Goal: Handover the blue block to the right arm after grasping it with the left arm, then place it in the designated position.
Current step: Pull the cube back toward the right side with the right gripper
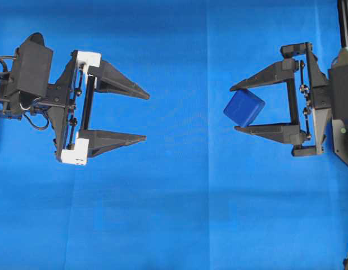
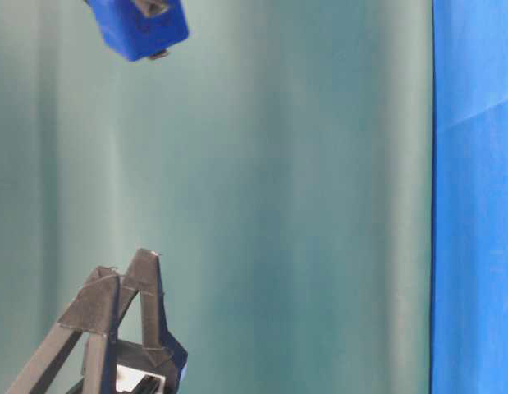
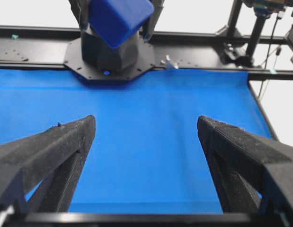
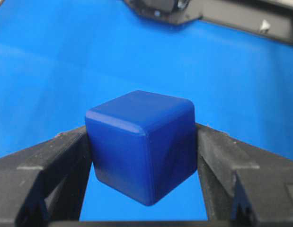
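The blue block (image 1: pixel 244 108), a dark-blue cube with rounded edges, hangs tilted above the cloth between the fingertips of my right gripper (image 1: pixel 235 108), which is shut on it. In the right wrist view the blue block (image 4: pixel 141 144) fills the gap, with both fingers pressed to its sides. My left gripper (image 1: pixel 145 116), the one with white brackets, stands wide open at the left with nothing between its fingers, well apart from the block. From the left wrist view the blue block (image 3: pixel 119 19) shows high up ahead, beyond my open left gripper (image 3: pixel 147 126).
A blue cloth (image 1: pixel 179 214) covers the table. The right arm's black base plate (image 3: pixel 110 61) and a black frame rail (image 3: pixel 32 45) line the far edge. In the table-level view a teal backdrop (image 2: pixel 303 205) stands behind the arms.
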`<control>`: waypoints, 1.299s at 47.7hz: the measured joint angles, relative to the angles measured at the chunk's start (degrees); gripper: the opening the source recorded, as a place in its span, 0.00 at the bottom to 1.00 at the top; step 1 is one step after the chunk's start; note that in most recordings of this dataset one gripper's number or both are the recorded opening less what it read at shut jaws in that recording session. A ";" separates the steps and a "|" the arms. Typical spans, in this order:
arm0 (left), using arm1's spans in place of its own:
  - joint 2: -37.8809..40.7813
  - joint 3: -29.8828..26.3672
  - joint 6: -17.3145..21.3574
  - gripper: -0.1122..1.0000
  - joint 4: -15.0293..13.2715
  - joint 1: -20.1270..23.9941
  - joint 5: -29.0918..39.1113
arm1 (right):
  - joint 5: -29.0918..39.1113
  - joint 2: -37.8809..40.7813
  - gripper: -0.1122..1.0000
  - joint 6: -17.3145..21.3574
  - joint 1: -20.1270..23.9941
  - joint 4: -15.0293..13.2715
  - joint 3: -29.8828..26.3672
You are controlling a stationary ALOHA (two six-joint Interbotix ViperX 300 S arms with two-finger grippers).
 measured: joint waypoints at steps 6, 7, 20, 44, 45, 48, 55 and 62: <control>-0.09 0.00 0.00 0.93 0.00 -0.09 0.00 | 3.87 0.26 0.54 0.09 0.09 1.41 0.09; -0.09 0.00 0.00 0.93 0.00 0.00 0.00 | 4.57 0.35 0.54 0.09 0.00 1.76 0.00; -0.09 -0.35 0.09 0.93 -0.09 -0.09 0.00 | 9.58 0.35 0.54 1.41 0.09 4.39 0.09; -0.09 -0.62 0.09 0.93 0.00 -0.09 0.00 | 9.58 0.53 0.54 1.32 0.09 4.39 0.18; -0.09 -0.62 0.09 0.93 -0.09 -0.09 0.00 | 9.58 0.62 0.54 1.32 0.00 4.39 0.18; -0.09 -0.62 0.09 0.93 -0.09 -0.09 0.00 | 9.58 0.79 0.54 1.41 0.09 4.39 0.18; 0.00 -0.62 0.09 0.93 0.00 0.00 0.00 | 9.58 1.23 0.54 1.41 0.09 4.39 0.18; 0.00 -0.62 0.35 0.93 0.00 -0.09 0.00 | 9.58 1.49 0.54 1.41 0.09 4.39 0.18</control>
